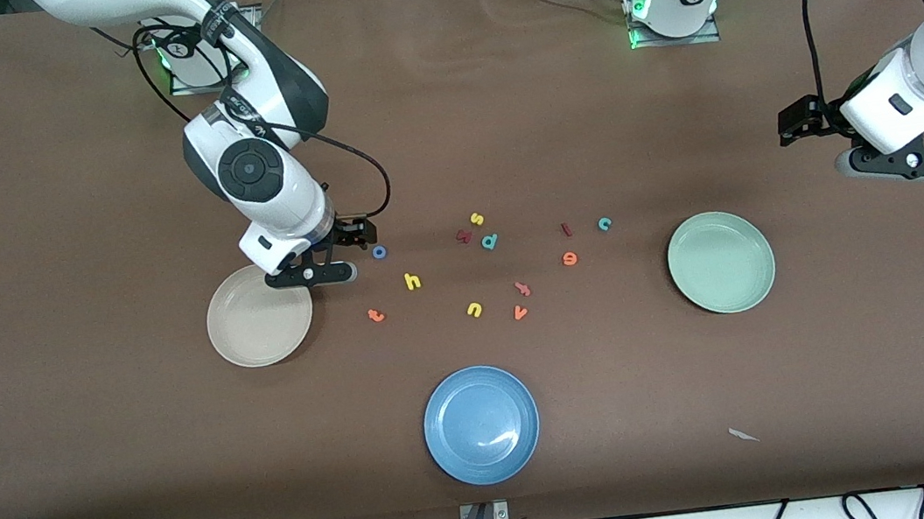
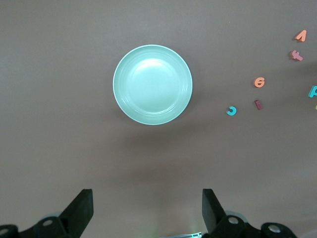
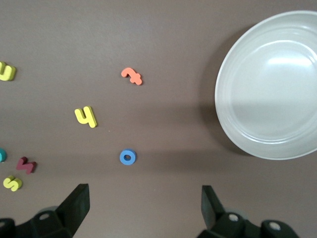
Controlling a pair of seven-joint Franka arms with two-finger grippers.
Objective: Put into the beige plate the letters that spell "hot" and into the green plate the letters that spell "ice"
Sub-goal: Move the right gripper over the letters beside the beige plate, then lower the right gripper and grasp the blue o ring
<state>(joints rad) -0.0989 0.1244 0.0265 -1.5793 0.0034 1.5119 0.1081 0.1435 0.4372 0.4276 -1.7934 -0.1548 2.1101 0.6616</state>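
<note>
The beige plate (image 1: 259, 330) (image 3: 272, 84) lies toward the right arm's end of the table, with nothing in it. Beside it lie the blue "o" (image 1: 379, 252) (image 3: 128, 157), yellow "h" (image 1: 413, 280) (image 3: 85, 116) and orange "t" (image 1: 376, 315) (image 3: 132, 76). My right gripper (image 1: 311, 275) (image 3: 143, 196) hangs open and holds nothing, over the plate's rim close to the "o". The green plate (image 1: 721, 262) (image 2: 152, 84) is bare too. Dark red "i" (image 1: 567, 230) (image 2: 257, 104), teal "c" (image 1: 605, 223) (image 2: 231, 110) and orange "e" (image 1: 569, 259) (image 2: 259, 82) lie beside it. My left gripper (image 1: 908, 160) (image 2: 147, 198) waits open over bare table at the left arm's end.
A blue plate (image 1: 481, 424) sits nearest the front camera. Other letters lie mid-table: yellow "s" (image 1: 476, 219), teal "p" (image 1: 490, 241), a dark red letter (image 1: 464, 236), yellow "u" (image 1: 474, 309), orange "v" (image 1: 520, 312), a pinkish "f" (image 1: 523, 289). A paper scrap (image 1: 744, 435) lies near the front edge.
</note>
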